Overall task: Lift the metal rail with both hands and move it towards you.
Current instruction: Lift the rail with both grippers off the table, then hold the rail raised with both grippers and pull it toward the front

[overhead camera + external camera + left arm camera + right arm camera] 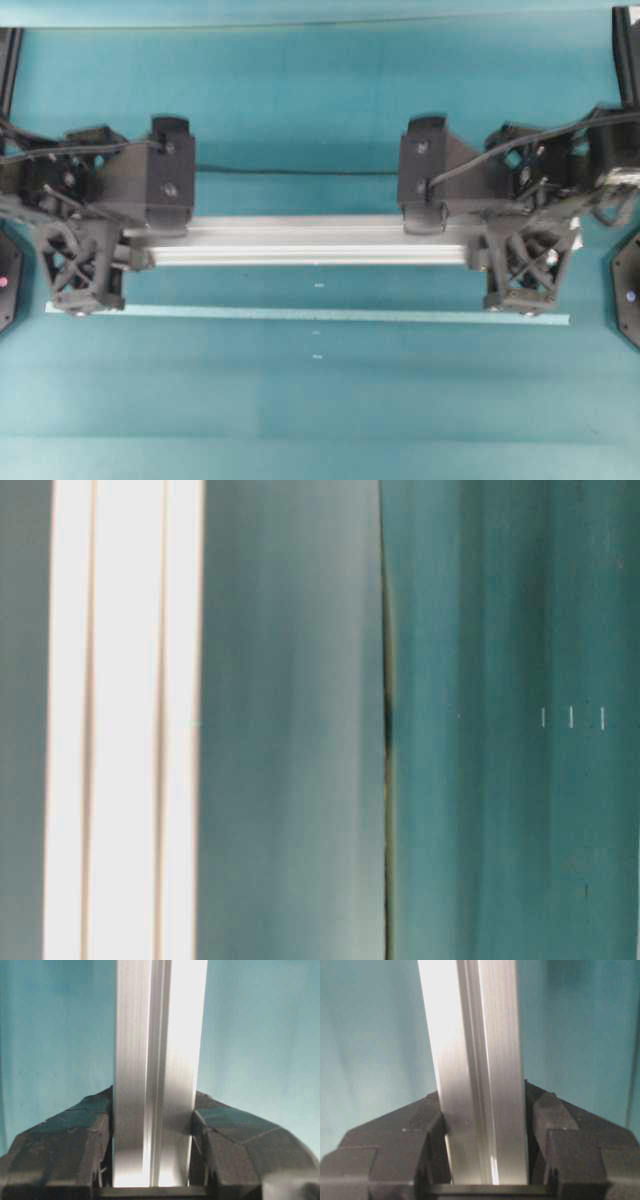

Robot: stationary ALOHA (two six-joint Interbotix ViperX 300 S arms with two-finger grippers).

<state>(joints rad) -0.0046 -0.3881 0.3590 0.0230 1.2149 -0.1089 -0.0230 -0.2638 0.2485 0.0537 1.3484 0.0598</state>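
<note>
Metal rail (310, 242), a long grooved silver bar, is shown in the overhead view with its long axis running left to right across the teal table (320, 400), one end toward each arm. It lies parallel to a thin pale tape strip (310, 314), which sits just below it in that view and apart from it. A dark seam (295, 171) is seen running along the cloth above the rail, between two black blocks.

The left pincer (138, 247) is clamped on the rail near its left end, and the right pincer (478, 250) near its right end. In the left wrist view the rail (157, 1085) is seen end-on to the camera, running straight away up the frame, with a black finger (75, 1145) pressed to each flank. The right wrist view gives the same arrangement, the rail (477, 1080) leaning slightly to the left toward the top, gripped between the fingers (570, 1145).

Only the overhead view shows the full length, both grips and the tape. Only the wrist views show finger contact on the rail's sides. In the table-level view a bright vertical band with two lengthwise lines is seen, blurred; whether the rail rests on the table cannot be told.
</note>
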